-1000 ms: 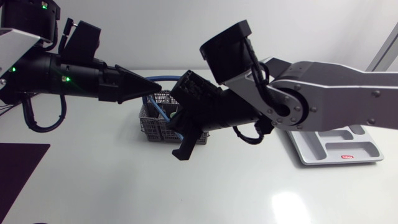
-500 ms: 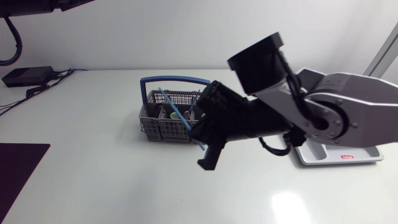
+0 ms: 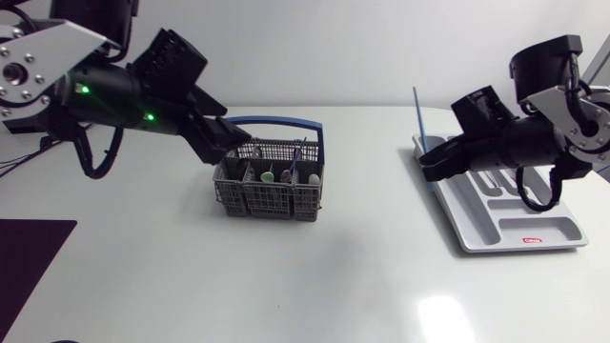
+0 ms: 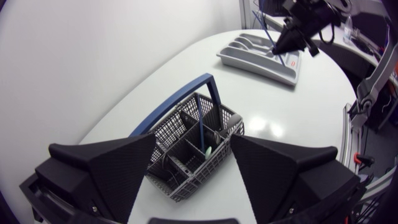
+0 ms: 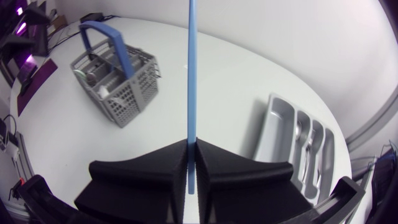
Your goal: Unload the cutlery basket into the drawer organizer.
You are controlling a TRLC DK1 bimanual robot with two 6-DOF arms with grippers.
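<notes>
Right wrist view first: our right gripper [image 5: 191, 148] is clenched on one blue stick [image 5: 191, 68], held upright between its fingers. Big swing here. Half a second ago that arm hung at the cutlery basket [image 3: 272, 186] with the stick; now it is right across the bench [image 3: 362, 276], poised over the drawer organizer [image 3: 548, 231] at the corner nearer the basket. We judge that piece unloaded and only needing to be set down. Farther off, our left gripper [image 4: 193, 138], nearly gone from the head view half a second ago, is back at the basket, released, fingers spread wide above its rim, looking ready for another pick. The count: one basket, one organizer, one stick in the air, and at least four pieces standing in the basket, though we cannot tell exactly.
</notes>
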